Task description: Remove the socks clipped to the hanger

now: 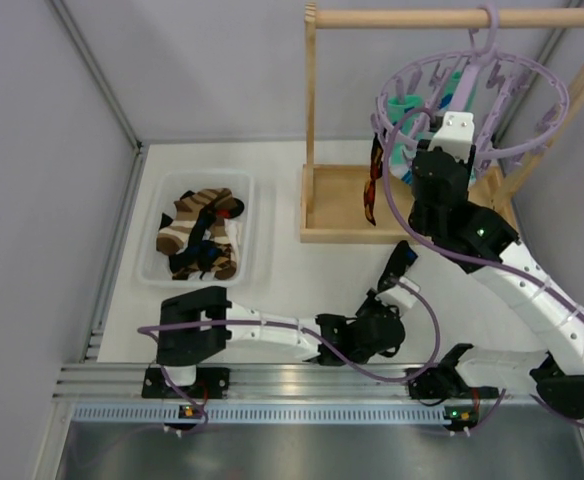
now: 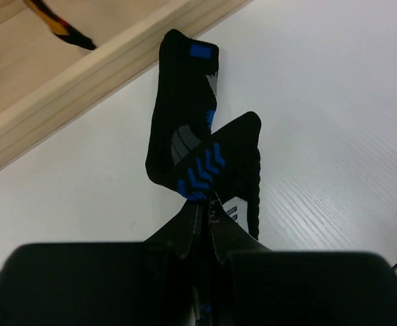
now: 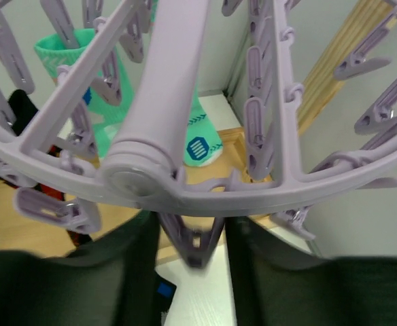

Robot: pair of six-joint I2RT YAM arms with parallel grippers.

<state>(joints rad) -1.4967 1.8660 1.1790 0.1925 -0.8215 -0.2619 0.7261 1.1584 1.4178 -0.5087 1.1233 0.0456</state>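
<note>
The lilac hanger [image 1: 555, 92] hangs by its hook from the wooden rail; its crossbar [image 3: 178, 75] fills the right wrist view. Turquoise socks [image 1: 404, 112] [image 3: 96, 75] and a black sock with orange-red marks [image 1: 373, 185] hang clipped to it. My right gripper [image 1: 454, 128] [image 3: 192, 251] is open under the ring, with its jaws on either side of an empty lilac peg [image 3: 193, 246]. My left gripper [image 1: 393, 276] [image 2: 209, 200] is shut on a black sock with blue marks [image 2: 188, 136], which hangs folded over the white table [image 2: 334, 102] beside the wooden base.
A clear bin [image 1: 153, 268] holding several socks stands at the left. The wooden rail frame [image 1: 311, 100] and its base tray [image 1: 332, 205] stand at the back right. A grey wall runs along the left.
</note>
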